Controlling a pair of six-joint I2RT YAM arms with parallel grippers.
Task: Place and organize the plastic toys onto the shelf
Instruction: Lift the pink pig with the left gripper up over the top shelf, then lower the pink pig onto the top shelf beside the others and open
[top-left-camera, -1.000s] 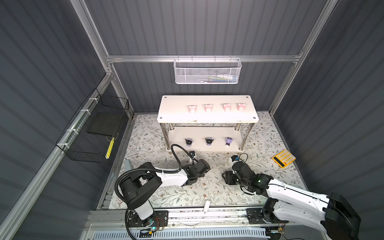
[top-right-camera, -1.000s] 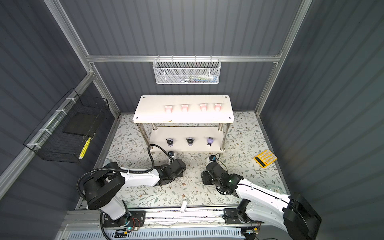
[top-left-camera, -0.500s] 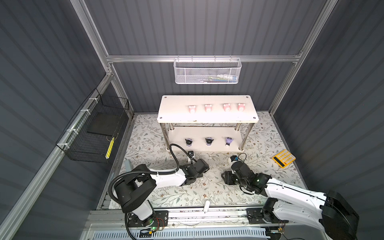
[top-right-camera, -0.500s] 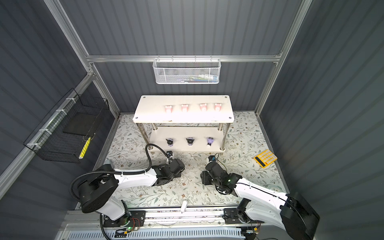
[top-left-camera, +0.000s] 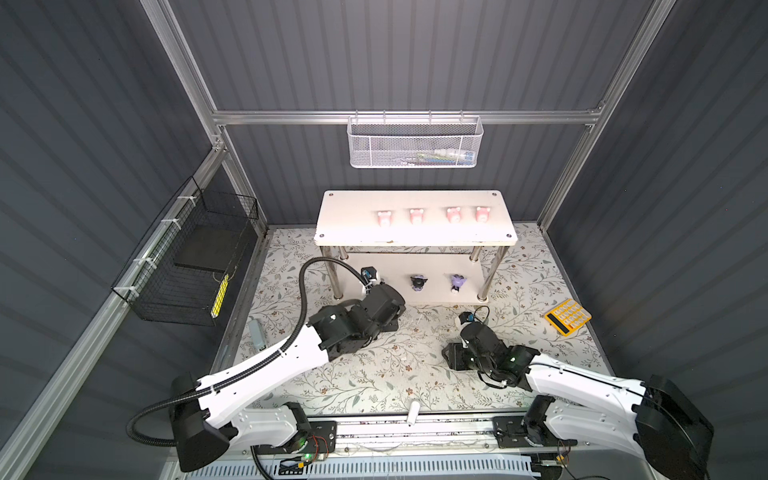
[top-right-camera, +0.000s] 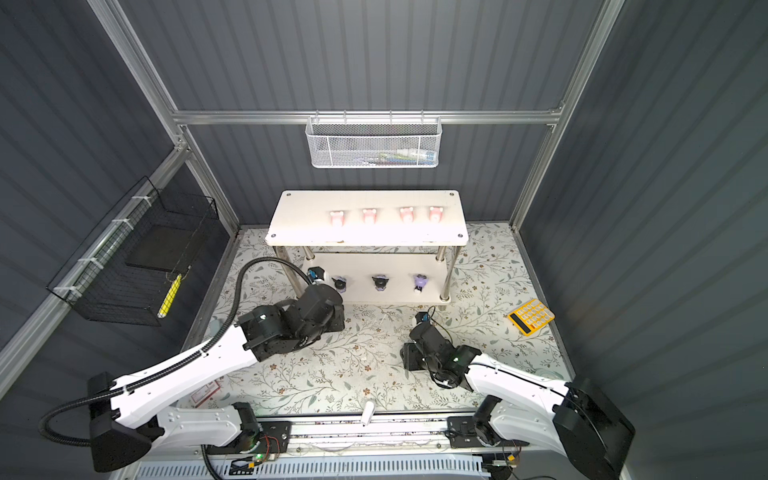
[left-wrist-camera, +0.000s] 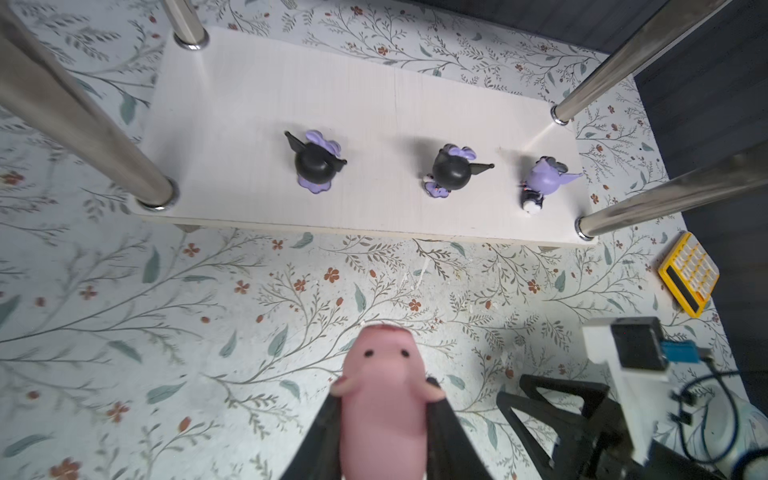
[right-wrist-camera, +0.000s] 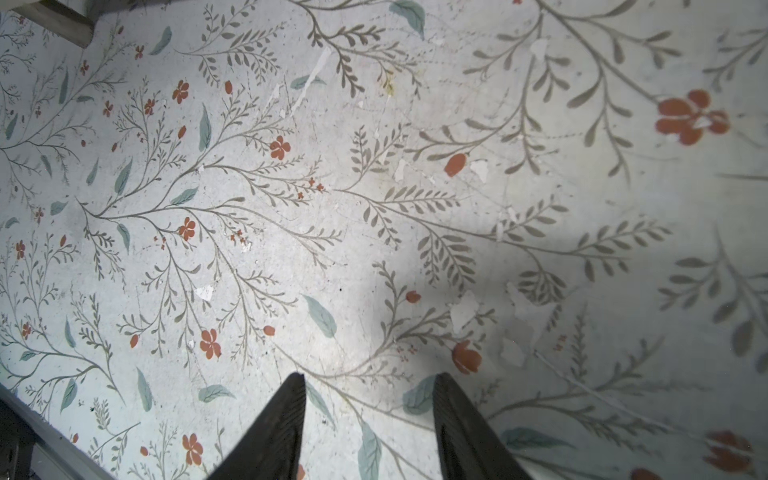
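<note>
Now the left hand (left-wrist-camera: 384, 401) has pinched up the last pale pink plastic pig (left-wrist-camera: 382, 374) (right hand (right-wrist-camera: 368, 390) spread, empty), leaving only its placing on the white two-tier shelf (top-left-camera: 353, 226)

Smooth pink pig (left-wrist-camera: 384, 399), shiny metal posts (left-wrist-camera: 95, 137)
</note>
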